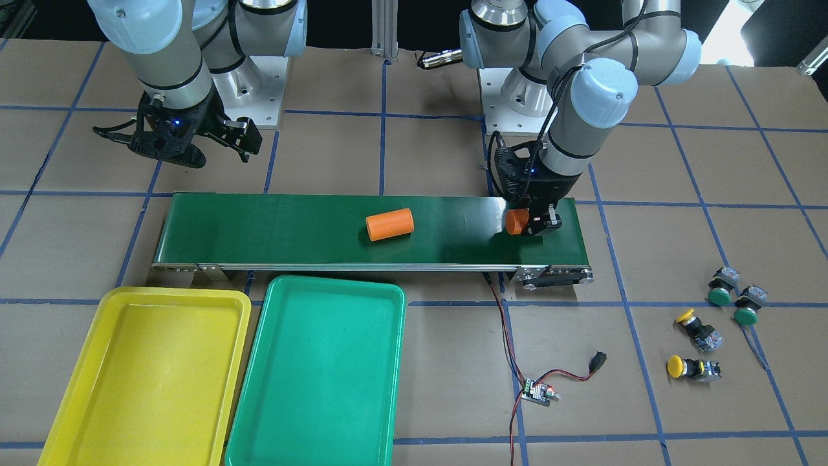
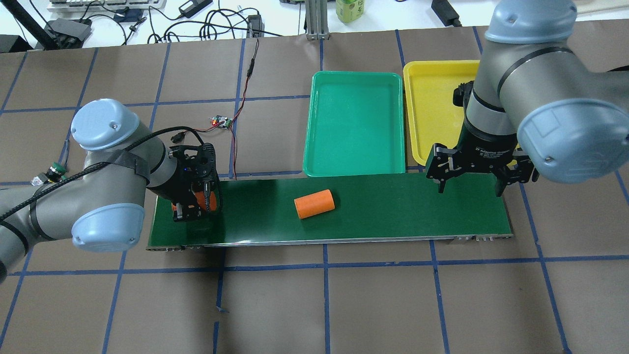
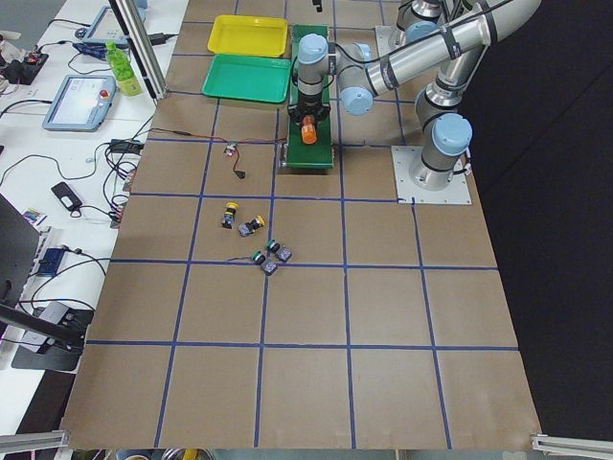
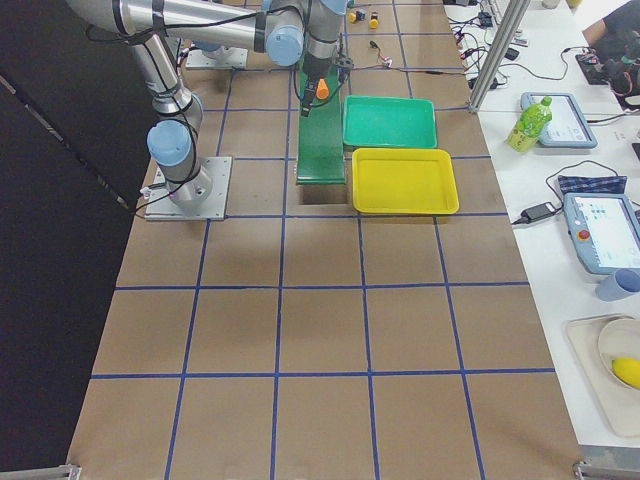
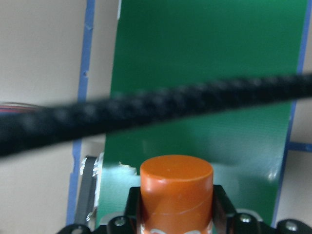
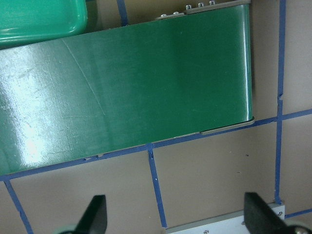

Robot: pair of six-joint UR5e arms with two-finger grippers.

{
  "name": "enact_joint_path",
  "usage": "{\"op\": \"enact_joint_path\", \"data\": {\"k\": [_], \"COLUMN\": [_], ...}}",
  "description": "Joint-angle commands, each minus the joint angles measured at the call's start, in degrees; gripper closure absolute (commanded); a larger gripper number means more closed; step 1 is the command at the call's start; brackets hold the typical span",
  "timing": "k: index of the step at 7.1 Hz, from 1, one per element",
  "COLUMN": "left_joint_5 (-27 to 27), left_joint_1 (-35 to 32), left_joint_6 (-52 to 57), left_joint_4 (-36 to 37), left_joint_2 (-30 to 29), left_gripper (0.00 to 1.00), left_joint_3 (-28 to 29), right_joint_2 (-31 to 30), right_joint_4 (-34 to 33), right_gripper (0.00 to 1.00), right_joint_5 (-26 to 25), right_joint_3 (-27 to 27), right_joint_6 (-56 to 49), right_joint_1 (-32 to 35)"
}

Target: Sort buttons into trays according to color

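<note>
Off past the belt [image 1: 310, 226] end, outward from the left fingers [image 1: 542, 220], all four buttons [image 1: 698, 330] lie on the worktop [image 1: 453, 362], but those fingers pinch an orange cylinder [image 1: 515, 221]; right fingers [image 2: 439, 177] hang spread, well apart.

We count four push-buttons: two yellow-capped push-buttons [image 1: 697, 329] [image 1: 691, 369] and two green-capped push-buttons [image 1: 722, 288] [image 1: 749, 306]. The trays come to two, one yellow tray [image 1: 149, 382] and one green tray [image 1: 317, 375]. We tally one orange cylinder [image 1: 389, 224] and a second orange cylinder [image 1: 515, 221], so two of those (they are larger than the buttons, and we keep them apart in the count). There is one conveyor belt [image 1: 291, 226] and one small circuit board [image 1: 537, 391] with red and black wires. We see two robot arms [image 2: 98, 196] [image 2: 530, 83], each with one gripper: the left gripper [image 2: 194, 206] and the right gripper [image 2: 470, 189], two in all. On the side bench [image 4: 615, 130] we find one green bottle [image 4: 530, 122] and two teach pendants [image 4: 560, 105] [image 4: 605, 232].
</note>
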Motion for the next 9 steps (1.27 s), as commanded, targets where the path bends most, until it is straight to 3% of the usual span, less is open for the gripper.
{"op": "enact_joint_path", "data": {"k": [1, 3, 4, 5, 6, 7, 9], "left_joint_5": [0.28, 0.72, 1.68, 1.43, 3.69, 3.97, 3.80], "left_joint_1": [-0.37, 3.82, 9.86, 15.66, 18.68, 21.40, 25.29], "left_joint_6": [-1.61, -2.06, -1.01, -0.74, 6.48, 6.99, -2.79], "left_joint_4": [1.11, 0.16, -0.11, -0.02, -0.11, -0.11, 0.59], "left_joint_2": [0.75, 0.77, -1.50, -5.01, -9.91, -13.62, -21.18], "left_gripper": [0.00, 0.00, 0.00, 0.00, 0.00, 0.00, 0.00], "left_joint_3": [0.41, 4.79, 6.82, 9.28, 14.96, 19.45, 24.75], "right_joint_2": [-0.05, -0.05, -0.05, -0.14, -0.23, -0.32, -0.67], "right_joint_4": [0.00, 0.00, 0.08, 0.00, -0.09, 0.00, -0.09], "right_gripper": [0.00, 0.00, 0.00, 0.00, 0.00, 0.00, 0.00], "right_joint_5": [-0.17, -0.26, -0.35, -0.44, -0.35, -0.44, -0.44], "right_joint_3": [0.01, 0.01, 0.09, 1.05, 1.32, 1.33, 1.41], "right_joint_6": [-0.06, 0.03, 0.03, 0.12, 0.12, 0.12, 0.03], "right_joint_1": [0.00, 0.00, 0.00, 0.00, 0.00, 0.00, 0.00]}}
